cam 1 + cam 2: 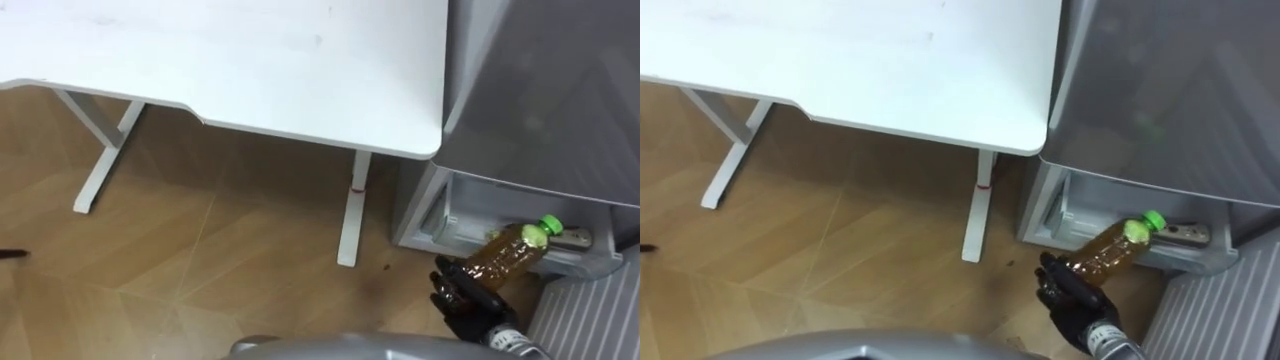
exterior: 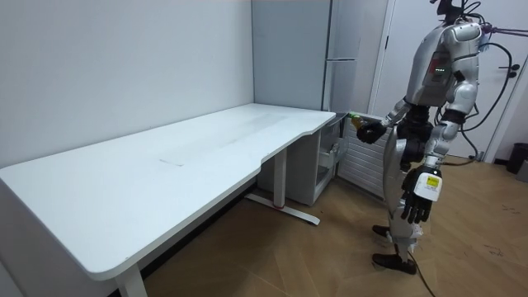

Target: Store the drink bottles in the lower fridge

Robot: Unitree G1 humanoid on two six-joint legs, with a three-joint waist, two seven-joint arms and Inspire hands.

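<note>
The bottle (image 1: 512, 252), amber with a green cap (image 1: 549, 225), lies tilted at the lower right of the eye views, cap toward the fridge (image 1: 545, 90). The right robot hand (image 1: 462, 296) is clamped round its lower end. The cap end hangs just over the front edge of the open lower compartment (image 1: 470, 215), where a pale object lies just beyond the cap.

The room view adds the robot standing upright on the wood floor (image 1: 200, 250) at the right of the frame, facing the fridge and holding the bottle out at waist height. Its left robot hand (image 2: 415, 205) hangs by its thigh with fingers loose, holding nothing.

The table (image 1: 250, 60) has its rounded corner just beside the fridge. A ribbed panel (image 1: 590, 315) stands just right of the robot hand, and open floor spreads to the left.
</note>
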